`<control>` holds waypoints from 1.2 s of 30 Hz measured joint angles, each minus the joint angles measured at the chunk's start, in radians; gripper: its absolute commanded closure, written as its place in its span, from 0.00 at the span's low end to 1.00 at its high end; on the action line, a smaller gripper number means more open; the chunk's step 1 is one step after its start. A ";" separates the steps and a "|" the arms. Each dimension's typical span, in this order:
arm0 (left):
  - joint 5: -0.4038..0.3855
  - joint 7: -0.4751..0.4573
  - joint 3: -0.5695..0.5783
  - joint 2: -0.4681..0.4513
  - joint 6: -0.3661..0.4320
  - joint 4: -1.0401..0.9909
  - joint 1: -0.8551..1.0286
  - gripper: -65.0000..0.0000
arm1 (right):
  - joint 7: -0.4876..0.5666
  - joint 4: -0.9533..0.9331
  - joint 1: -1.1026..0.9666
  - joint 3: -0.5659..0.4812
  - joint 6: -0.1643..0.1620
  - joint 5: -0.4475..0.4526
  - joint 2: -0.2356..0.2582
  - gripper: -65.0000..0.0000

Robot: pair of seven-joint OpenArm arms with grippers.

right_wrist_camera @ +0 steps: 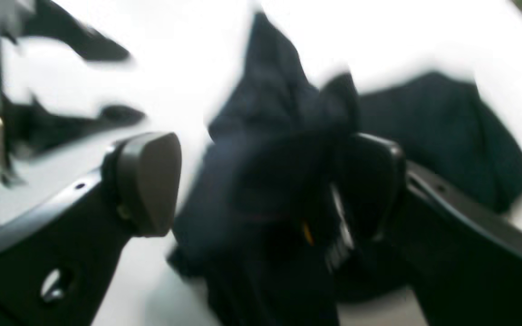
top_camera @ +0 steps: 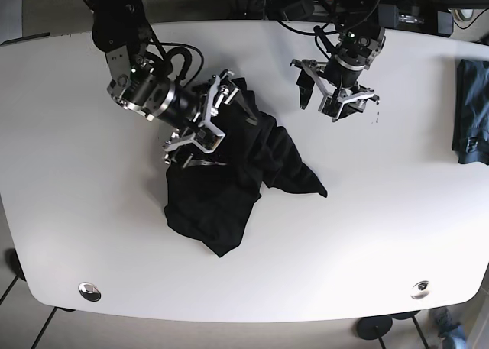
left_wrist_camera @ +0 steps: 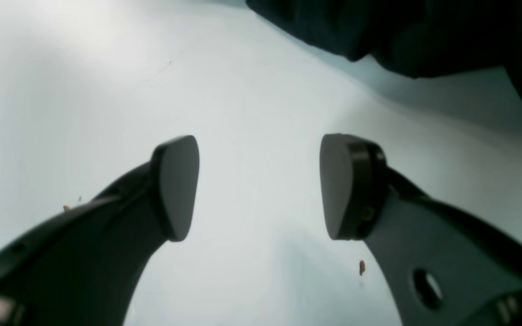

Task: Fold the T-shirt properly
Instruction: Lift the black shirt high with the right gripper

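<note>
Fingers of left gripper (left_wrist_camera: 259, 185) spread, empty; right gripper (right_wrist_camera: 261, 185) fingers apart above T-shirt (top_camera: 221, 181).

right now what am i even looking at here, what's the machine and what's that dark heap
It is a robot with two arms, seen three ways. The base view looks down on a white table. The other two come from cameras on the wrists, looking out between each gripper's jaws.

The dark heap is a crumpled T-shirt, meant to be folded. The right gripper is above the shirt; its wrist view is blurred, but cloth lies below its jaws, which stand apart. It does not grip the cloth. The left gripper hangs open over bare table, holding nothing, with the shirt's edge just ahead. Another dark cloth lies at the table's right-hand end in the base view.
</note>
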 measured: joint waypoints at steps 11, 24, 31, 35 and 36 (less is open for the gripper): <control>0.000 0.000 0.002 -0.041 0.000 0.000 -0.002 0.42 | -0.095 -0.388 0.350 -0.294 0.000 -0.070 -0.073 0.30; 0.000 -0.001 0.002 -0.042 0.000 -0.018 -0.003 0.42 | -0.016 -0.508 0.348 -0.240 0.007 -0.208 -0.119 0.50; 0.000 0.000 0.002 -0.041 0.000 -0.034 -0.003 0.42 | -0.015 -0.510 0.325 -0.098 0.005 -0.194 -0.116 0.68; 0.000 0.000 0.002 -0.041 0.000 -0.034 -0.004 0.42 | -0.015 -0.510 0.325 -0.098 0.007 -0.192 -0.117 0.97; 0.000 0.000 0.002 -0.041 0.000 -0.034 -0.003 0.42 | -0.015 -0.510 0.322 -0.098 0.005 -0.192 -0.116 0.97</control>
